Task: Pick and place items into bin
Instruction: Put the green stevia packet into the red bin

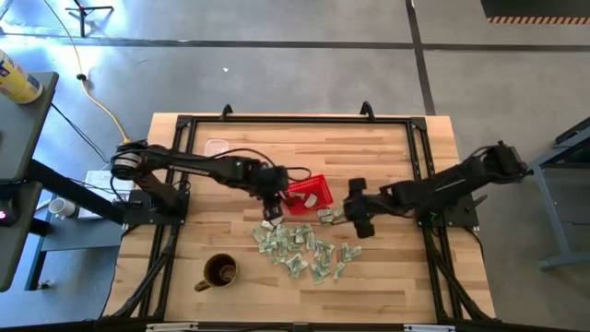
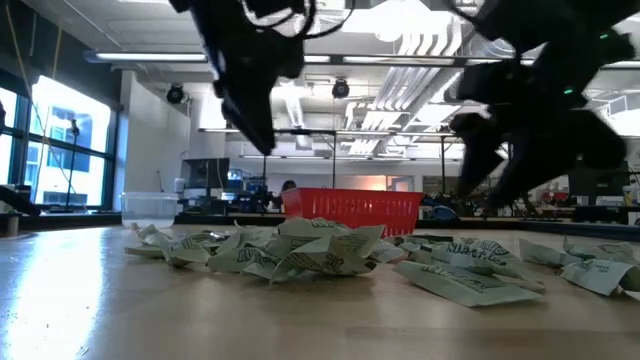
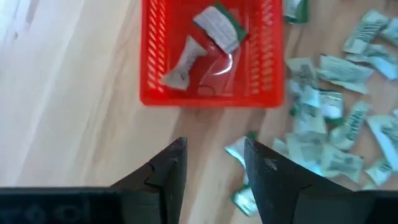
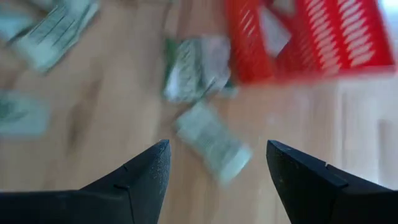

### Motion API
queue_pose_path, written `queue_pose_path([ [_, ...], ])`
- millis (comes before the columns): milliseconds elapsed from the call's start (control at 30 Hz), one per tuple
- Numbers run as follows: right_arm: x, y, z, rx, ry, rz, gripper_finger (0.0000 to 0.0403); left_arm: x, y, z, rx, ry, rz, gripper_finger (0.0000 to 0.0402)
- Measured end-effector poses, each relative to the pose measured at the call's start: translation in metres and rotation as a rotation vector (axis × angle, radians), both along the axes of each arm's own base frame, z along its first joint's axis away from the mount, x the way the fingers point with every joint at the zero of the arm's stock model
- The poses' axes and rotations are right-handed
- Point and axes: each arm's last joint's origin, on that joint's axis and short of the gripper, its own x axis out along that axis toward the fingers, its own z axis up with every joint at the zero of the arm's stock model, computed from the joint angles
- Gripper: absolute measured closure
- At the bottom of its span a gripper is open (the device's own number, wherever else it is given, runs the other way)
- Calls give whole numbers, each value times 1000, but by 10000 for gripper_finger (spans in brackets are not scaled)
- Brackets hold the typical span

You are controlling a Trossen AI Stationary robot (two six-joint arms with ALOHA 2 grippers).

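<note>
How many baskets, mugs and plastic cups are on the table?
Red basket: 1
Brown mug: 1
Clear plastic cup: 1
Total: 3

2 black jointed arms (image 1: 198,166), thin black cables, wedge-shaped fingers (image 4: 140,180).

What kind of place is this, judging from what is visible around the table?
Probably a robotics lab or workshop. The low view shows exposed ceiling ducts and benches with equipment beyond the red basket; the high view shows a bare concrete floor around the framed wooden table, with a yellow cable running across it.
</note>
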Motion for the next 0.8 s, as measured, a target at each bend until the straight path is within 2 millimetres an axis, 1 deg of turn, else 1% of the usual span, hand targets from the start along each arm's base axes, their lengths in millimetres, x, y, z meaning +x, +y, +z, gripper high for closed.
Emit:
queue_pose_path([
  [133, 13, -15, -11, 44, 61, 2, 146, -14, -19, 0, 25, -12, 45, 223],
  [233, 18, -24, -21, 68, 110, -23, 146, -25, -26, -2, 53, -19, 115, 230],
  [400, 21, -28, -31, 81, 157, -36, 146, -39, -27, -8, 42, -25, 201, 231],
  [500, 21, -28, -34, 110, 173, -25, 147, -43, -26, -9, 36, -32, 211, 232],
  [567, 20, -27, -35, 132, 188, -54, 152, -44, -26, -9, 37, -31, 212, 231],
  [633, 17, -28, -36, 160, 208, -115, 166, -44, -26, -9, 38, -28, 211, 232],
  [700, 15, -27, -37, 192, 222, -175, 191, -44, -26, -9, 43, -32, 214, 234],
  [800, 14, -27, -37, 267, 224, -260, 246, -44, -25, -9, 66, -35, 223, 235],
])
